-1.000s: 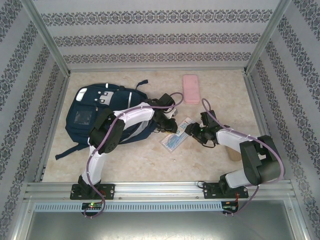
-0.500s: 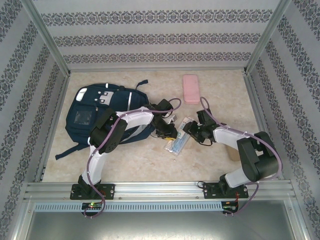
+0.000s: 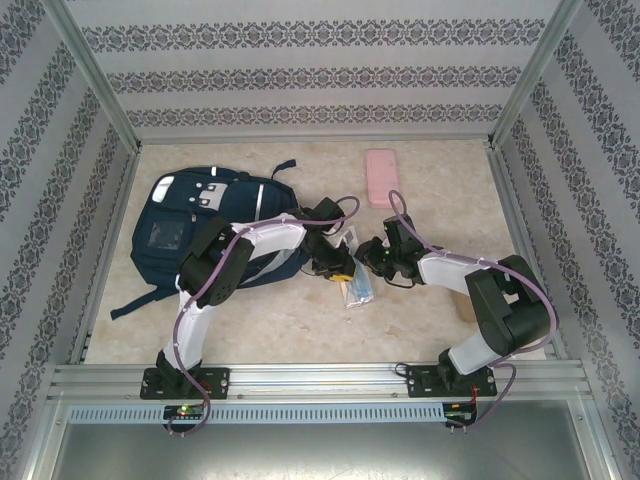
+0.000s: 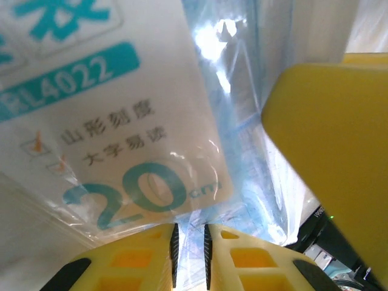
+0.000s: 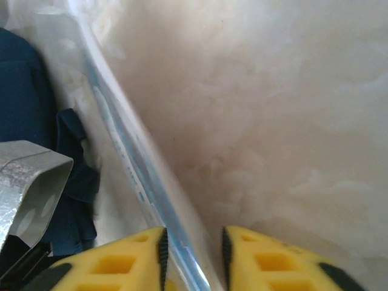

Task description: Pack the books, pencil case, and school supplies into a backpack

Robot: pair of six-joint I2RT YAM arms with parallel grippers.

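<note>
Top view: we see the packet tilted up between the left gripper and right gripper, just beside the backpack, likely for reorientation. Left wrist: jaws pinch its edge. Right wrist: jaws straddle it; we cannot tell the grip.

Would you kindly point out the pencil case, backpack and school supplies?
pencil case (image 3: pixel 381 178), top view, its middle.
backpack (image 3: pixel 165 233), top view, front pocket.
school supplies (image 4: pixel 121 139), left wrist view, printed label.
</note>
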